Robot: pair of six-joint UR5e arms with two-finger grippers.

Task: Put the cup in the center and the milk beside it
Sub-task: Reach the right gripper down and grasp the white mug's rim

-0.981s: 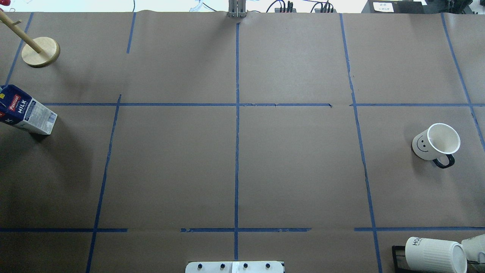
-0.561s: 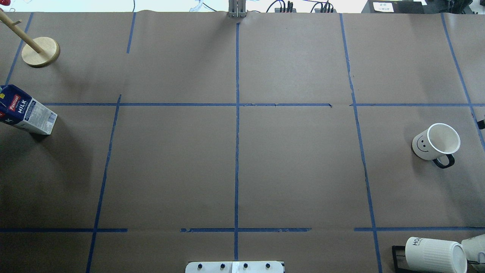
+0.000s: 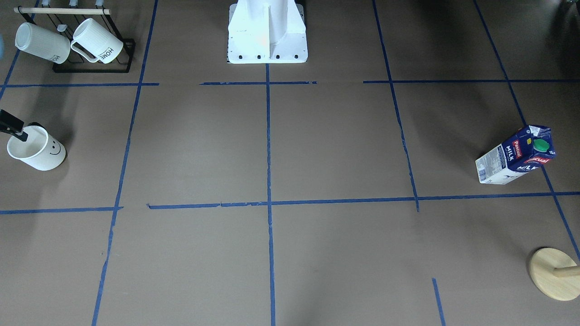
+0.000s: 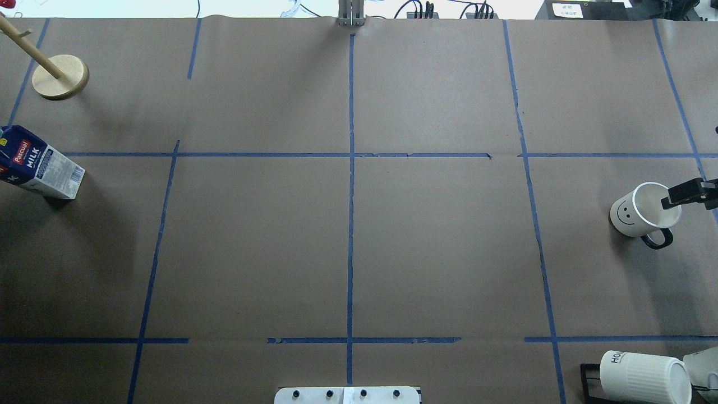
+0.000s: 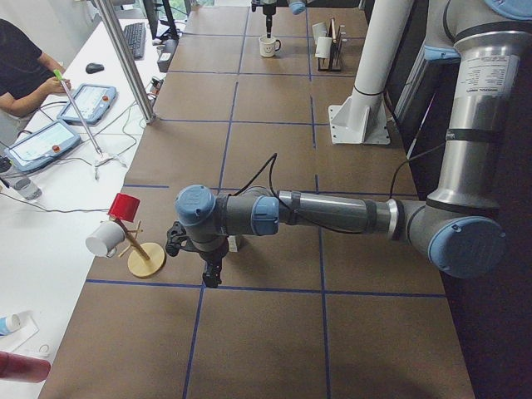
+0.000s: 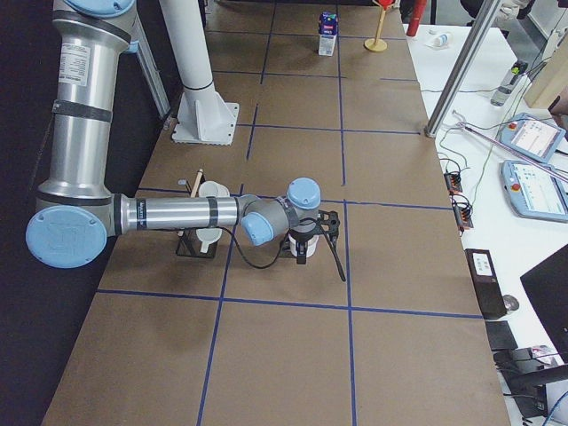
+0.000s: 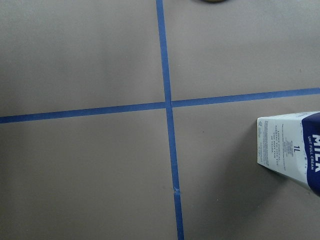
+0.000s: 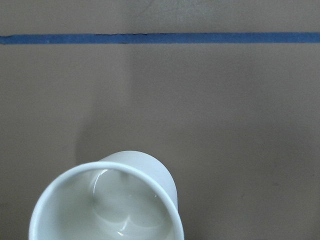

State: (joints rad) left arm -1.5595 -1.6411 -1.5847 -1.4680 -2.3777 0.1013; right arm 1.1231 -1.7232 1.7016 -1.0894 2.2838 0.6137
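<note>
The cup (image 4: 636, 216), a smooth white mug with a smiley face and a dark handle, stands upright at the table's right side; it also shows in the front view (image 3: 38, 151) and from above in the right wrist view (image 8: 107, 200). My right gripper (image 6: 302, 243) hangs over it, open, with one finger (image 4: 684, 194) reaching over the rim into the mouth. The milk (image 4: 42, 164) stands at the far left, at the far right in the front view (image 3: 514, 156). My left gripper (image 5: 208, 270) hovers beside it, open. The center (image 4: 351, 155) is bare.
A black rack with ribbed "HOME" mugs (image 4: 642, 376) stands near the front right, close in front of the cup. A wooden mug stand (image 4: 60, 77) is at the far left, beyond the milk. The robot's white base (image 3: 267, 31) is at mid table edge.
My right gripper's finger has come in from the right edge and now reaches over the cup's rim. The cup and the milk have not moved.
</note>
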